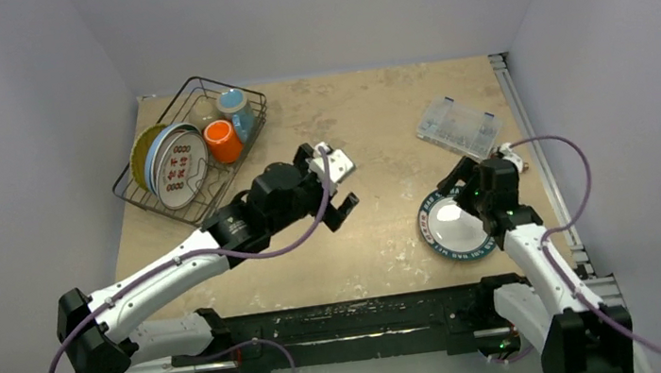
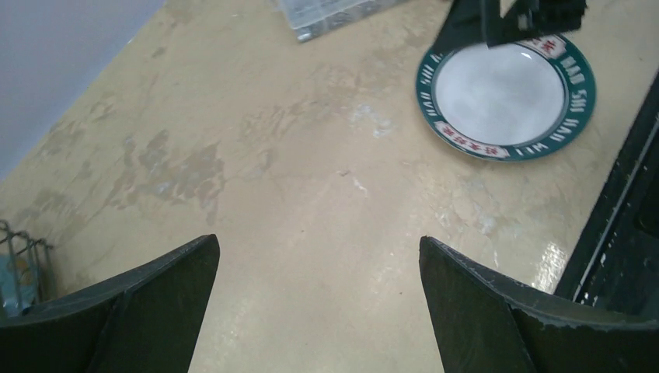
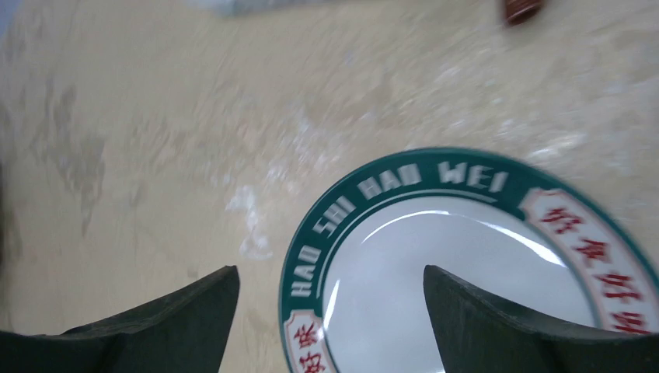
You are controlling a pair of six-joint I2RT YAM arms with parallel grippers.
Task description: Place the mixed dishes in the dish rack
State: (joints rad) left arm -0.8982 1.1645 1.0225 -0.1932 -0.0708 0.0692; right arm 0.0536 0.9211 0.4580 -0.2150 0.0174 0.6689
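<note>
Though cups [image 1: 223, 141] and three plates [image 1: 180, 167] already sit in the dish rack [image 1: 193, 102], the teal-rimmed plate [image 1: 452, 227] lies flat on the counter [image 1: 366, 116] beneath the open, empty right tool [image 3: 330, 272], and the left tool [image 2: 319, 249] gapes empty too.

We see tan surface [image 1: 376, 124], mottled with darker brown stains and pale scuffs; left wrist view shows glossy sheen near front edge. We count three plain walls boxing it in: back wall [image 1: 314, 8], left wall [image 1: 7, 140], right wall [image 1: 633, 45], all pale grey-lavender, matte. Silver metal rail [image 1: 516, 97] runs along surface's right edge. Black mounting rail [image 1: 362, 319] spans near edge. Light soft, even; we find only faint shadows.
</note>
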